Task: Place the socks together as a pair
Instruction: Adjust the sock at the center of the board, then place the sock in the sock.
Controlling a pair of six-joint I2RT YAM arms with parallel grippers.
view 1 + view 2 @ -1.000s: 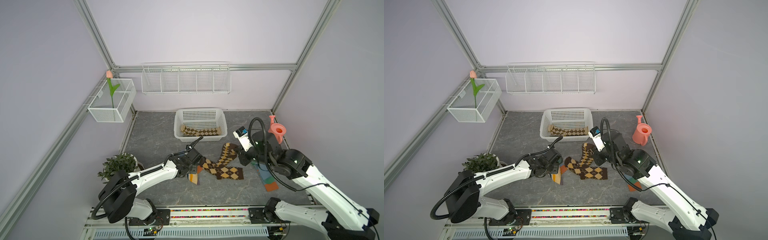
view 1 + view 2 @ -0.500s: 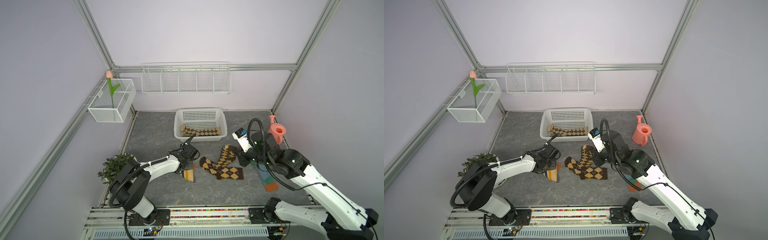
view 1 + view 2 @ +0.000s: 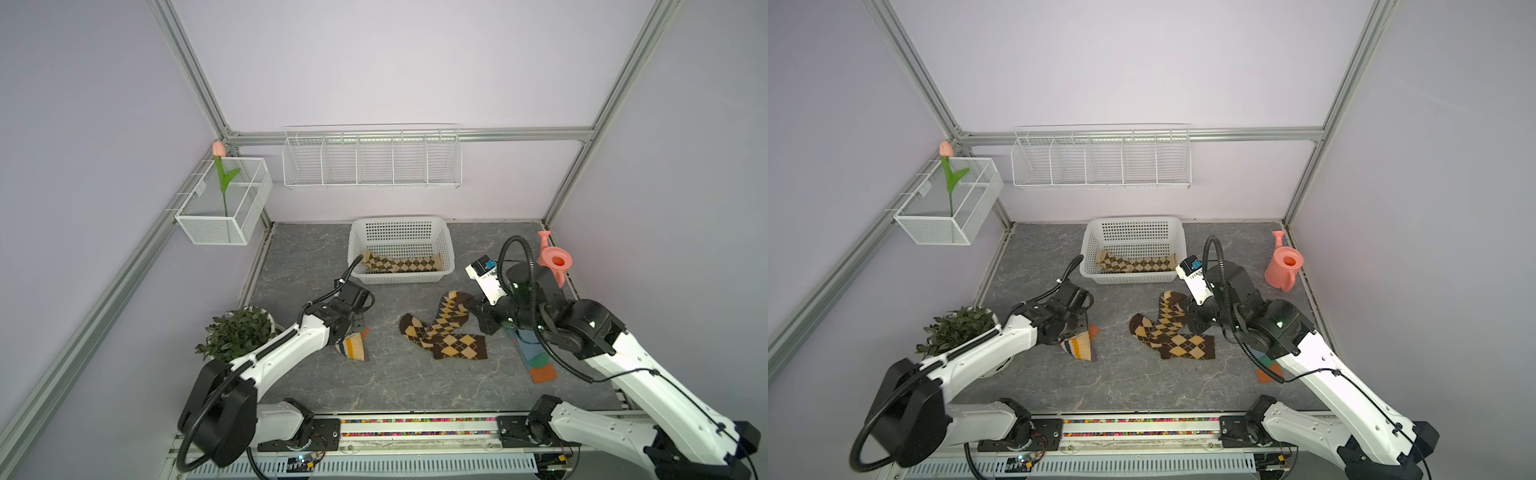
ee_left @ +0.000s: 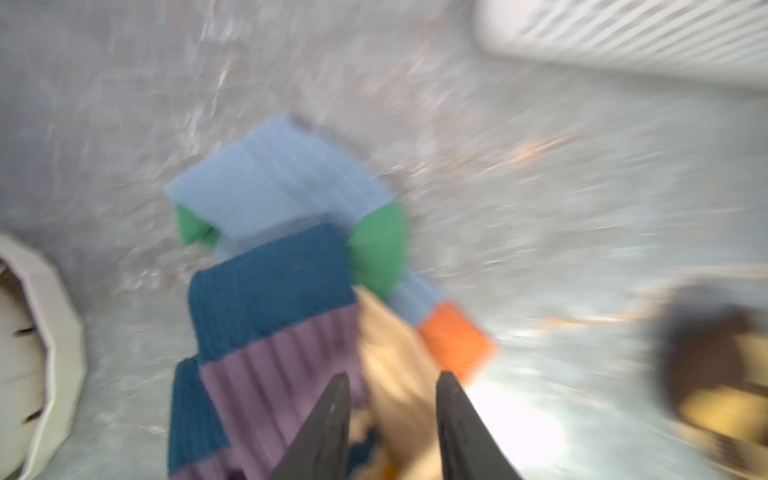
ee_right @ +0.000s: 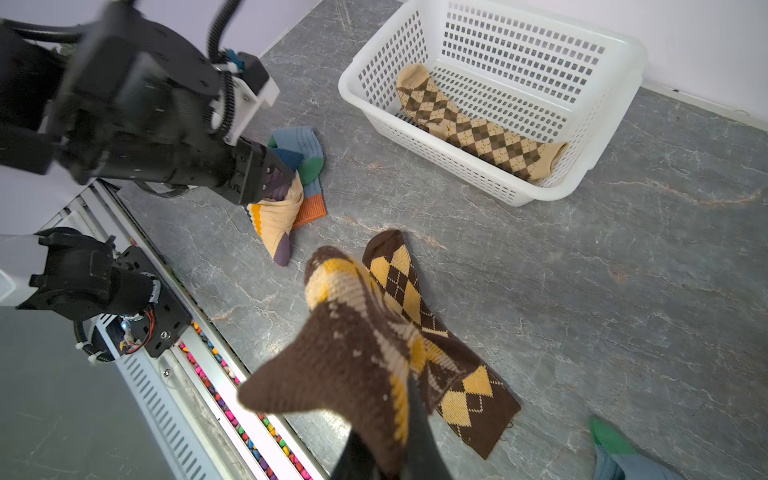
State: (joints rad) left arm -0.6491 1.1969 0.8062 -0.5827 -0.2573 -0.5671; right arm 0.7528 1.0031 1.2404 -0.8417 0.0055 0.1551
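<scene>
no legible text, labels, brands or numbers, blue tag (image 3: 487, 263) on right arm (image 3: 640, 365) unreadable

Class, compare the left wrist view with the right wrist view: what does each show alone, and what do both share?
Left wrist only: a white pot rim. Right wrist only: the tan argyle sock inside the basket, and the right gripper shut on a dark argyle sock. Both: the basket, striped sock and blue-grey sock, blurred in the left wrist view.

Socks (image 5: 415, 299) knit cloth; basket (image 5: 415, 137) glossy plastic; tabletop (image 5: 582, 270) matt, stone-look.
</scene>
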